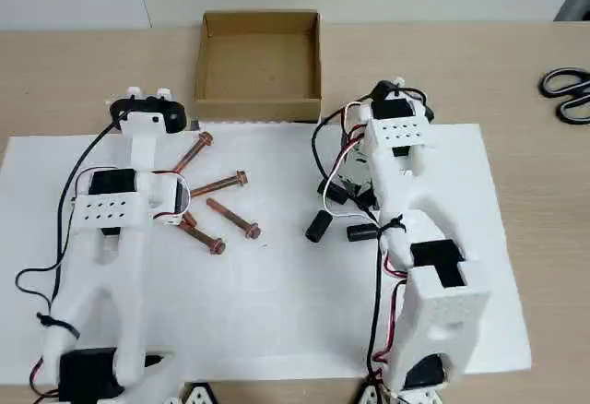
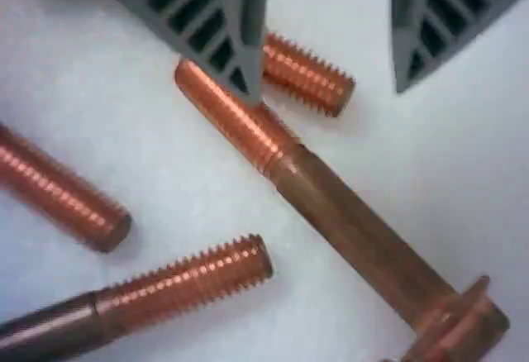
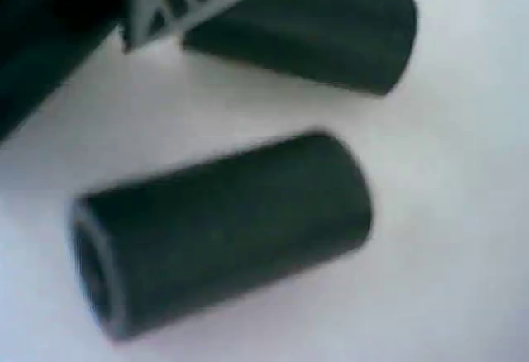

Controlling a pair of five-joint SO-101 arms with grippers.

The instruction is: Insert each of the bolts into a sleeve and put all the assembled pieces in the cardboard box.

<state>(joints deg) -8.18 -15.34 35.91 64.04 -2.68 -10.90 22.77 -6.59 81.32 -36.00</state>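
Bolts (image 2: 355, 230) seem stiff, weighty, slick; we'd pinch mid-shank. Our left gripper (image 2: 326, 93) hangs spread wide, holding nothing; box (image 1: 258, 109) at twelve o'clock.

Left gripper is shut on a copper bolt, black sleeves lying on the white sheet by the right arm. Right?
Not quite. The left gripper is open above the copper bolts, gripping none; the left wrist view shows this. The black sleeves do lie on the white sheet by the right arm.
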